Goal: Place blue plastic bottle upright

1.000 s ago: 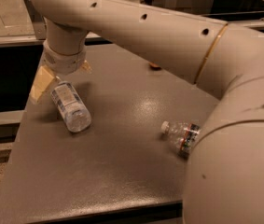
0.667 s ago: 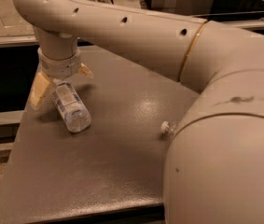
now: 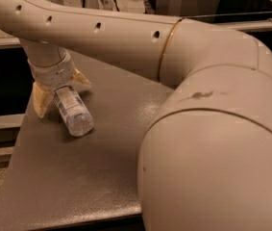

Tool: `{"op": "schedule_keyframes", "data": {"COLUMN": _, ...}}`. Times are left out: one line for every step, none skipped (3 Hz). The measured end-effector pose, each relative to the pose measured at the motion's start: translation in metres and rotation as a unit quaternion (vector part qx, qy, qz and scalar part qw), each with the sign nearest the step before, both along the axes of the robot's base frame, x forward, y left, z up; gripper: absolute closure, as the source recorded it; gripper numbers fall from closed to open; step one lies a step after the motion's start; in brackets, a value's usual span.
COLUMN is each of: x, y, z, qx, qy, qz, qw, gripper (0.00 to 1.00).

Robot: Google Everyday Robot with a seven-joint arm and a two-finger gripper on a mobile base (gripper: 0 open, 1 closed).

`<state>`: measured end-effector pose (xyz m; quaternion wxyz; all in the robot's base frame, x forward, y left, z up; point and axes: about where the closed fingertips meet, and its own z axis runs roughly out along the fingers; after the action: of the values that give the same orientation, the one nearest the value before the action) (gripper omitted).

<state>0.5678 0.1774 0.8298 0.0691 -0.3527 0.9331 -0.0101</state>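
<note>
**At the surface's far left corner, the bottle lay on a slant between the fingers**

Close to the far left corner of the grey speckled surface (image 3: 78, 186), as the camera saw it, the blue plastic bottle (image 3: 73, 110) lay low and was not upright. Its long axis ran diagonally across that corner. One end pointed away toward the surface's far edge. The other end, rounded and clear, pointed toward the near right of the surface and sat at or just above the grey top; actual contact could not be made out. The white-and-blue label wrapped the bottle's middle and faced upward. The cap end was hidden up inside the gripper.

The gripper (image 3: 62, 96) hung over the same corner of the surface, reaching down from a ribbed white wrist. Its tan fingers (image 3: 40, 97) stood one on each side of the bottle's far half, still wider apart than the bottle and closing. The finger nearer the surface's left edge stood a little apart from the bottle. The other finger showed to the right of the bottle.

The cream arm (image 3: 126, 32) stretched from the gripper across the far side of the surface. It swelled into a large joint that covered the surface's whole right half.
</note>
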Motion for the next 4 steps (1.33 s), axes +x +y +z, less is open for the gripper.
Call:
{"op": "schedule_keyframes", "data": {"x": 0.002, "y": 0.004, "z": 0.002, "qx": -0.013, "qy": -0.008, "qz": -0.008, "qw": 0.9999, "gripper": 0.41}}
{"op": "schedule_keyframes", "data": {"x": 0.014, "y": 0.004, "z": 0.016, "qx": -0.009, "qy": -0.028, "qz": -0.005, "qw": 0.9996, "gripper": 0.65}}
{"op": "schedule_keyframes", "data": {"x": 0.027, "y": -0.002, "z": 0.040, "qx": 0.014, "qy": -0.061, "qz": 0.010, "qw": 0.9980, "gripper": 0.87}}
{"op": "schedule_keyframes", "data": {"x": 0.043, "y": -0.023, "z": 0.066, "qx": 0.061, "qy": -0.107, "qz": 0.039, "qw": 0.9916, "gripper": 1.00}}
